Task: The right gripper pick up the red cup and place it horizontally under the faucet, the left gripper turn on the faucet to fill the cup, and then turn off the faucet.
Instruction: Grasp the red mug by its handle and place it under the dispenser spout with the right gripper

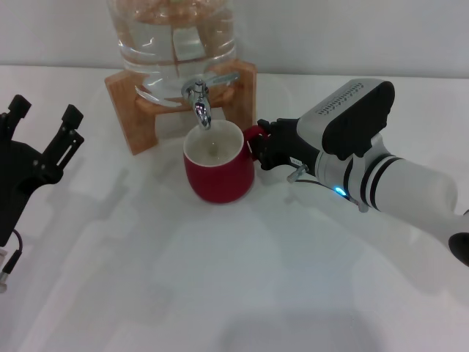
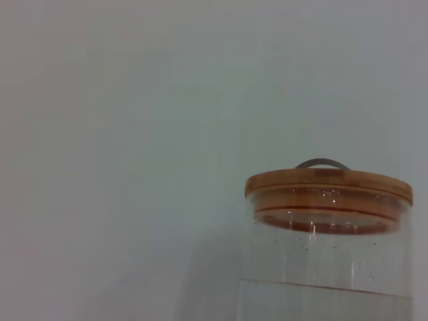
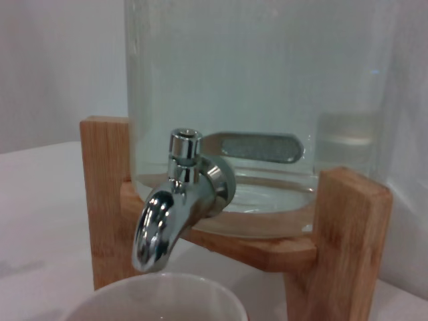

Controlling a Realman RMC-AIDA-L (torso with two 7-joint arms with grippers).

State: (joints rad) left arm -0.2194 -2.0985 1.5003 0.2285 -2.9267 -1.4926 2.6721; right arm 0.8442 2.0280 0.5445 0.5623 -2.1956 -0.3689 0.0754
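Note:
The red cup (image 1: 218,172) stands upright on the white table, its cream inside open right below the spout of the chrome faucet (image 1: 199,103). No water stream shows. My right gripper (image 1: 261,144) reaches in from the right and is shut on the cup's red handle. In the right wrist view the faucet (image 3: 170,214) hangs just above the cup's rim (image 3: 157,297), and its thin lever (image 3: 254,146) points sideways. My left gripper (image 1: 45,110) sits at the far left, open and empty, well away from the faucet.
A glass water jar (image 1: 172,37) rests on a wooden stand (image 1: 128,110) behind the cup. The left wrist view shows the jar (image 2: 328,267) with its wooden lid (image 2: 328,184) against a plain wall.

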